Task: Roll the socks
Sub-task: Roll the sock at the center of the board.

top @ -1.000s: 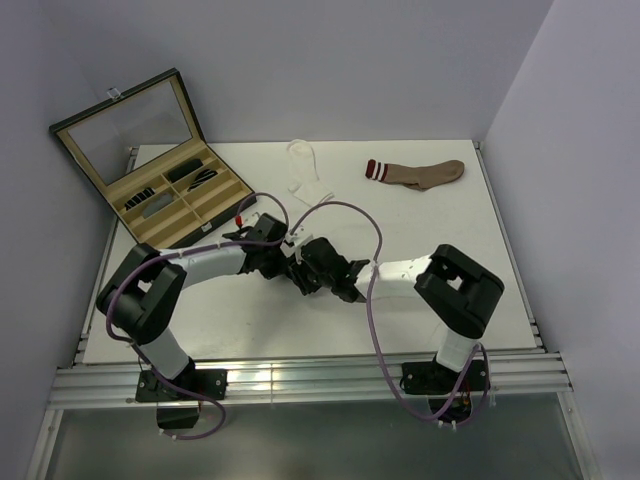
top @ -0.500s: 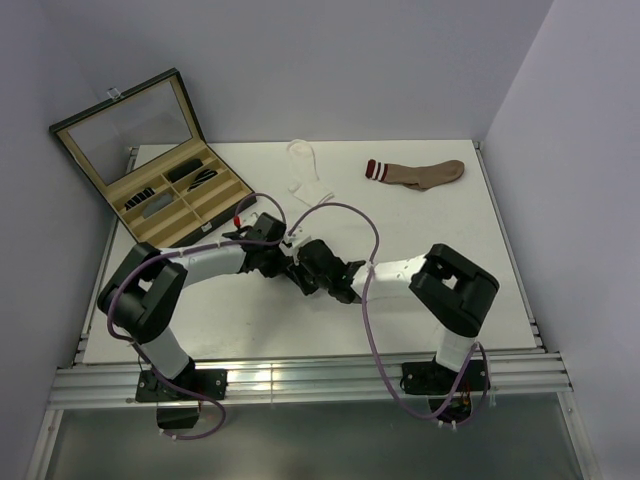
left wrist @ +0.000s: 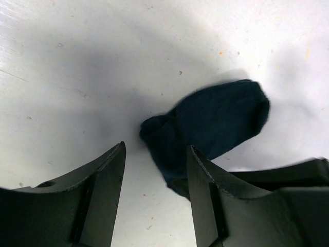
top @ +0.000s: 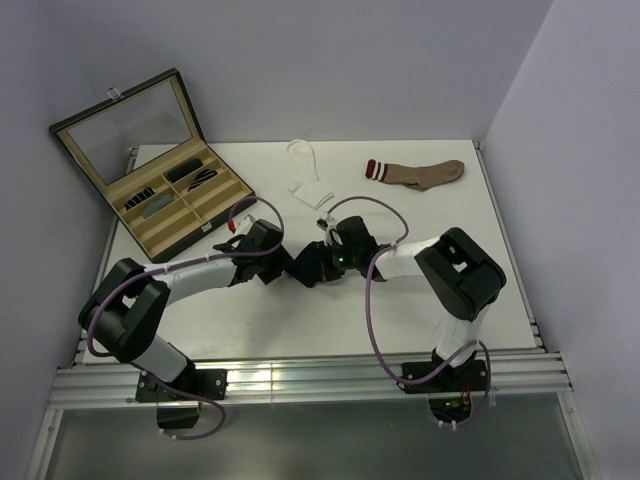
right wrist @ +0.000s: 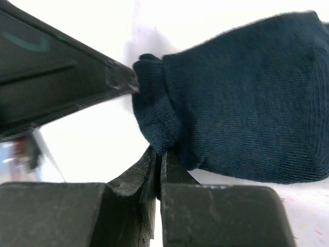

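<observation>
Both arms reach inward from the lower corners of the overhead view, forearms low over the worktop (top: 420,200), and meet near the centre. The left gripper (top: 291,268) has its jaws apart. The right gripper (top: 316,266) is pinched tight on a fold of the navy sock (right wrist: 241,98).

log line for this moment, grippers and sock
left gripper: open, empty | right gripper: shut, pinching edge of bunched navy blue fabric sock | sock: on white table
</observation>
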